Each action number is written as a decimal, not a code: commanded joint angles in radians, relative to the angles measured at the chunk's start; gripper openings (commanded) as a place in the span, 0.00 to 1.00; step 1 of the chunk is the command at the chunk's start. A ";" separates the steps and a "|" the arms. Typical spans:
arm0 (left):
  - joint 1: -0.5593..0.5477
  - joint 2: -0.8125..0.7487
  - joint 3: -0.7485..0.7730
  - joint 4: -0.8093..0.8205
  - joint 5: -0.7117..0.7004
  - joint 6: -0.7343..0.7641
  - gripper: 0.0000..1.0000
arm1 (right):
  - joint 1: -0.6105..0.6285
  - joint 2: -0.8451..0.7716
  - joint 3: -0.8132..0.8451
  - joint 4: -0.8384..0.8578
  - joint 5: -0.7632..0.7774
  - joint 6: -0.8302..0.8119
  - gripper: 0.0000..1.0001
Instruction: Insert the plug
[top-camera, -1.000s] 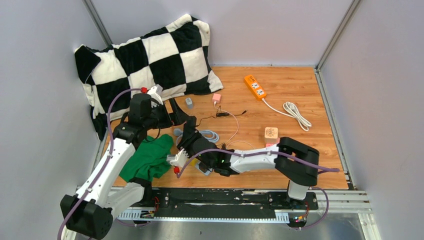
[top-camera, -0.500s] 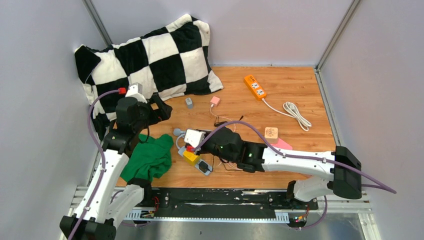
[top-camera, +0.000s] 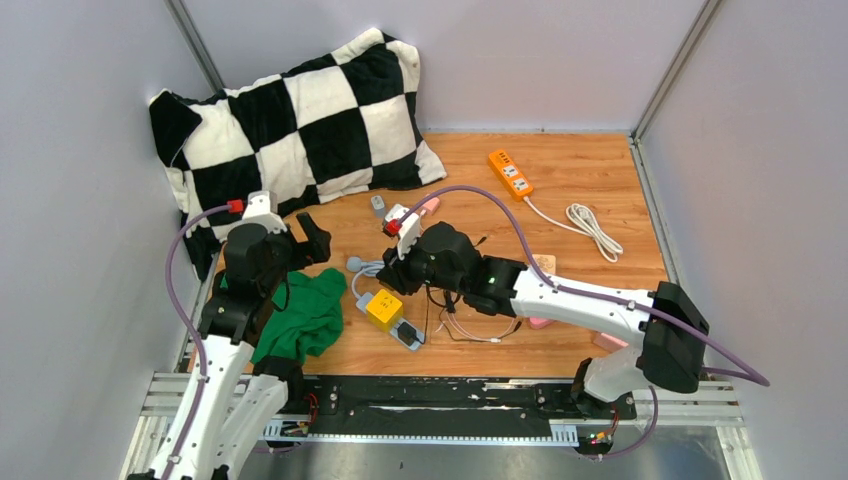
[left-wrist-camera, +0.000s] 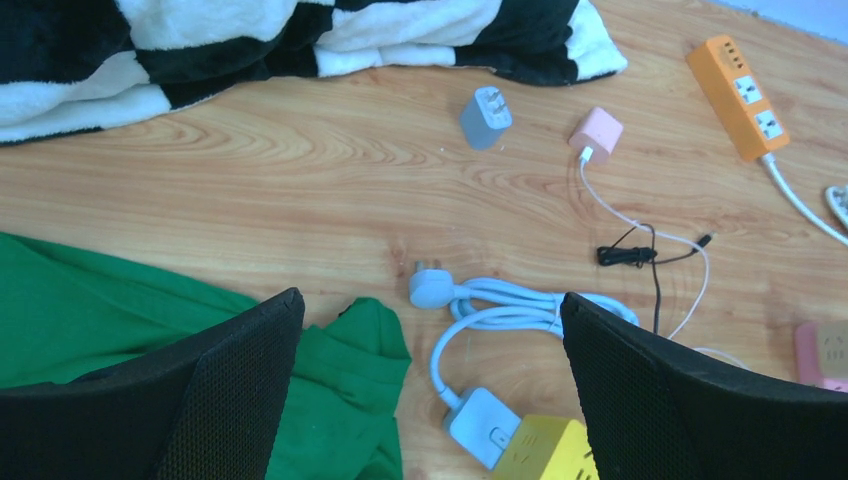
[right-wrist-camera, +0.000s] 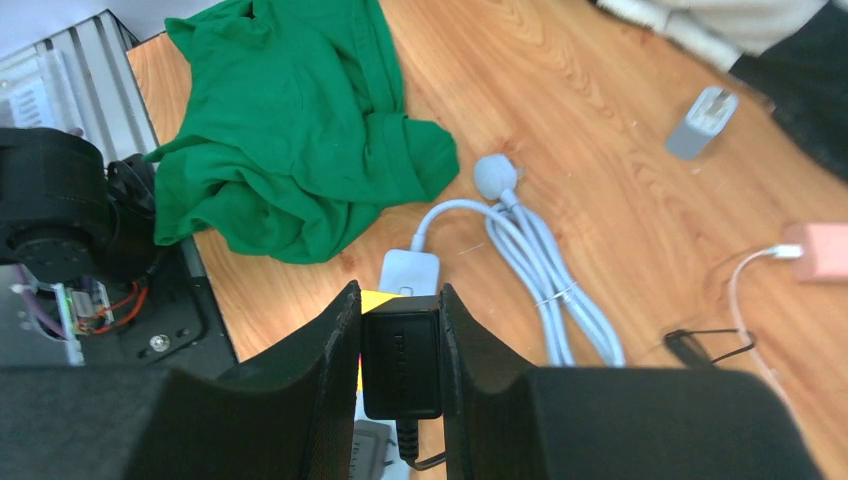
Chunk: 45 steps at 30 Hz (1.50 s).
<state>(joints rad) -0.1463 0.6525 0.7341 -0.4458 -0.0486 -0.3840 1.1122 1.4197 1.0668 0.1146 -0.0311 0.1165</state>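
My right gripper (right-wrist-camera: 402, 300) is shut on a black plug adapter (right-wrist-camera: 402, 362), its cable hanging below the fingers. It hovers just above the yellow cube socket (top-camera: 384, 309), of which a yellow corner (right-wrist-camera: 385, 301) shows behind the plug. In the top view my right gripper (top-camera: 393, 281) sits just up and right of the cube. My left gripper (left-wrist-camera: 430, 310) is open and empty, above the green cloth's edge and the light blue cable, left of the cube (left-wrist-camera: 548, 456). In the top view it (top-camera: 306, 236) is beside the pillow.
A green cloth (top-camera: 300, 318) lies at the front left. A light blue coiled cable with a plug (left-wrist-camera: 437, 289) runs into a power strip under the cube. A grey charger (left-wrist-camera: 486, 117), a pink charger (left-wrist-camera: 596, 134) and an orange power strip (top-camera: 510, 173) lie farther back. A checkered pillow (top-camera: 290, 120) fills the back left.
My right arm has turned at the wrist and now holds the black plug over the yellow cube. My left arm has drawn back to the left.
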 joint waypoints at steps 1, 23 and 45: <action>0.005 -0.053 -0.047 -0.008 -0.027 0.075 1.00 | -0.007 0.037 0.030 -0.045 0.030 0.157 0.00; 0.005 -0.116 -0.088 -0.023 -0.041 0.122 1.00 | 0.006 0.106 0.002 -0.038 0.061 0.287 0.00; 0.005 -0.120 -0.088 -0.030 -0.051 0.122 1.00 | 0.026 0.159 0.016 -0.055 0.086 0.294 0.00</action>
<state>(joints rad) -0.1463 0.5415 0.6552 -0.4664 -0.0875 -0.2722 1.1259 1.5520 1.0721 0.0769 0.0284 0.4011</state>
